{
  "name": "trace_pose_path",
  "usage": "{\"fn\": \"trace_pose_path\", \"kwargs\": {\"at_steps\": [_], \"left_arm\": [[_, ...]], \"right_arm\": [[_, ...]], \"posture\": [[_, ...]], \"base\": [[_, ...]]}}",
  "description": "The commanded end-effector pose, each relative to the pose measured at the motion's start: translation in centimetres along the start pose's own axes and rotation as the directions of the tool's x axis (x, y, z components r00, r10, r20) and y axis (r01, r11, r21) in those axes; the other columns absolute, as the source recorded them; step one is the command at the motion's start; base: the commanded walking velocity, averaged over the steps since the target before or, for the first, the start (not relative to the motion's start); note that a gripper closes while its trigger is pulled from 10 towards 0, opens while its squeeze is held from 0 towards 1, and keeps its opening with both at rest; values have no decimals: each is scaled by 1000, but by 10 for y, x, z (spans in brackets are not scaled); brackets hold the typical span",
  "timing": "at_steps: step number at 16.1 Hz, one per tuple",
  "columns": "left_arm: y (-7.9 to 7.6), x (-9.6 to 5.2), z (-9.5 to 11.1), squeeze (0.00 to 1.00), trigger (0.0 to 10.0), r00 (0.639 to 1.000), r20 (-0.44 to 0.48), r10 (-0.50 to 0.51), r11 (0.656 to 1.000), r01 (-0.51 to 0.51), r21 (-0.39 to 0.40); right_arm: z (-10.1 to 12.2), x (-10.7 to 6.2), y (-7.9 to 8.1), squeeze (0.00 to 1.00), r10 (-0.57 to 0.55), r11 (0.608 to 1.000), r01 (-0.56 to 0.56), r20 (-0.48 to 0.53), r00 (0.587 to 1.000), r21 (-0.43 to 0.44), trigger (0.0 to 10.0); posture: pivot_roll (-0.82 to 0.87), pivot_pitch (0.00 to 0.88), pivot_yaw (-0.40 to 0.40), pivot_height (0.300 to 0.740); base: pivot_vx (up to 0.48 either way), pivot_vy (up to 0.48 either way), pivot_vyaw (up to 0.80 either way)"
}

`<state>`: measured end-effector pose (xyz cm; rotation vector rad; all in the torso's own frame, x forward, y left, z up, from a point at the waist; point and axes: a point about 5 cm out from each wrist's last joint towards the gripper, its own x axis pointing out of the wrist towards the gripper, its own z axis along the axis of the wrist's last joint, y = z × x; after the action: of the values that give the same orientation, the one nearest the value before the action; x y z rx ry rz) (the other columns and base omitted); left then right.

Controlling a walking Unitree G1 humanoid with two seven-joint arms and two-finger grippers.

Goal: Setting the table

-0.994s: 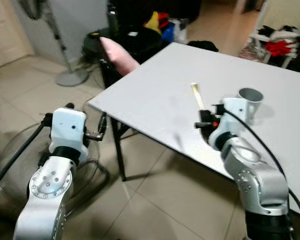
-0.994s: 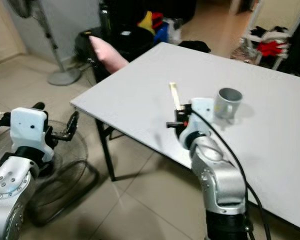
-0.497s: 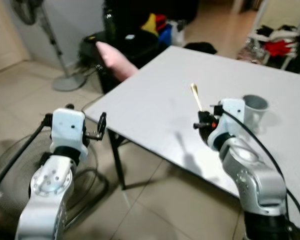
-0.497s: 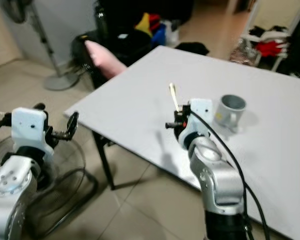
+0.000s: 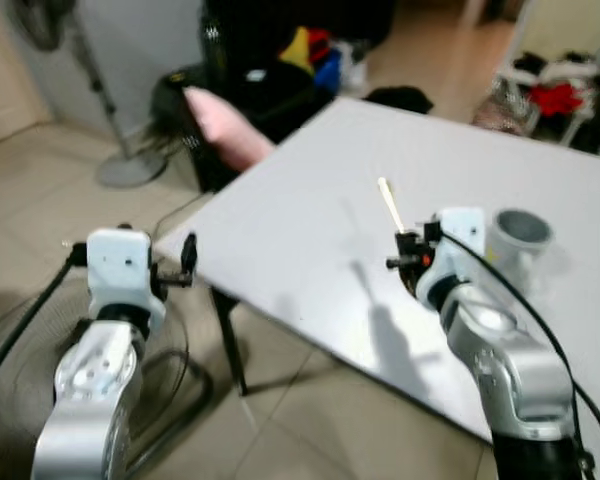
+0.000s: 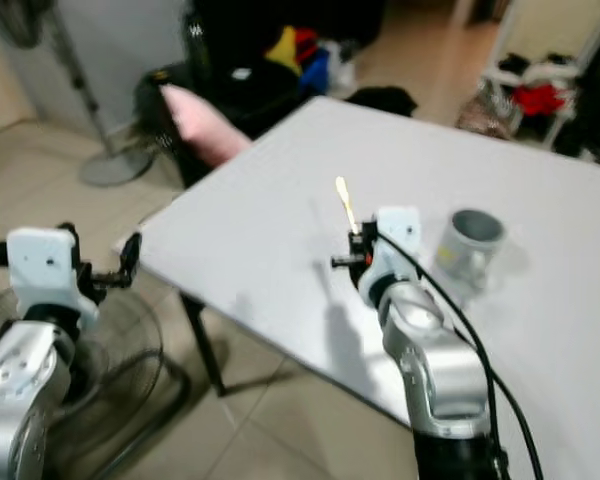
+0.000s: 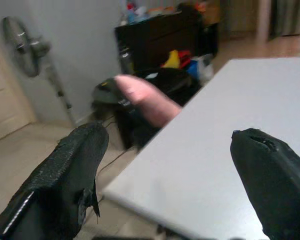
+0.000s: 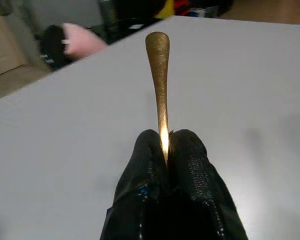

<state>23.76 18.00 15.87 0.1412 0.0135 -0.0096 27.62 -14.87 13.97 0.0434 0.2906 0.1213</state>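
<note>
Left end effector (image 5: 187, 266) hovered off the near corner of the white desk (image 5: 310, 210), above the tiled floor (image 5: 40, 200), its two black fingers (image 7: 75, 170) spread wide apart and empty. The left wrist view looked between those fingers to the desk's edge, a pink cushion (image 7: 147, 100) on a dark chair behind it, and a standing fan (image 7: 27, 47) against the grey wall. From the head camera the same pink cushion (image 5: 225, 125) sat beyond the desk's far left corner, with a round fan guard (image 5: 10, 340) lying on the floor beneath the left arm.

At centre, the right end effector (image 5: 404, 250) was held over the desk's near edge, its fingers pinched tight on a slim gold utensil handle (image 5: 389, 204) that stood up and tilted back away from the robot, clear of the desk top. The right wrist view showed what the head camera could not: the two black fingers (image 8: 192, 165) pressed together around the metal, and the gold utensil handle (image 8: 158, 75) widening to a rounded, finely textured tip. Which utensil it was could not be told, as the working end was hidden in the grip.

To the right, a grey mug (image 5: 518, 235) stood upright on the desk just beside the right wrist. Red clothes on a white rack (image 5: 555, 95) lay in the room's far right corner.
</note>
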Motion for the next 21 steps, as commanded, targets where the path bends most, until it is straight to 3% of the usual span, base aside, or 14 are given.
{"fn": "trace_pose_path", "kwargs": {"at_steps": [1, 8, 20, 21], "left_arm": [[0, 2, 2, 0, 10000, 1000, 12, -6, 1000, 6, 17], [-5, 7, 0, 0, 10000, 999, 4, -40, 999, 40, 32], [-3, 18, 0, 0, 10000, 999, -2, -48, 997, 48, 56], [-2, 20, 2, 0, 10000, 999, 13, -29, 994, 28, 104]], "right_arm": [[4, 0, -1, 0, -10, 1000, 10, 20, 1000, 2, 10000], [-4, -5, -4, 0, -22, 1000, 22, -13, 1000, 10, 10000], [-5, -7, -7, 0, -65, 997, 65, -16, 998, 50, 10000], [-4, -7, -7, 0, -68, 996, 68, -11, 998, 51, 10000]], "posture": [[-99, 0, 66, 740], [-114, 0, 83, 740], [-117, 0, 107, 740], [-119, 0, 109, 740]], "base": [[311, 0, 0], [83, 39, -66], [0, 480, -710], [0, 0, -712]]}}
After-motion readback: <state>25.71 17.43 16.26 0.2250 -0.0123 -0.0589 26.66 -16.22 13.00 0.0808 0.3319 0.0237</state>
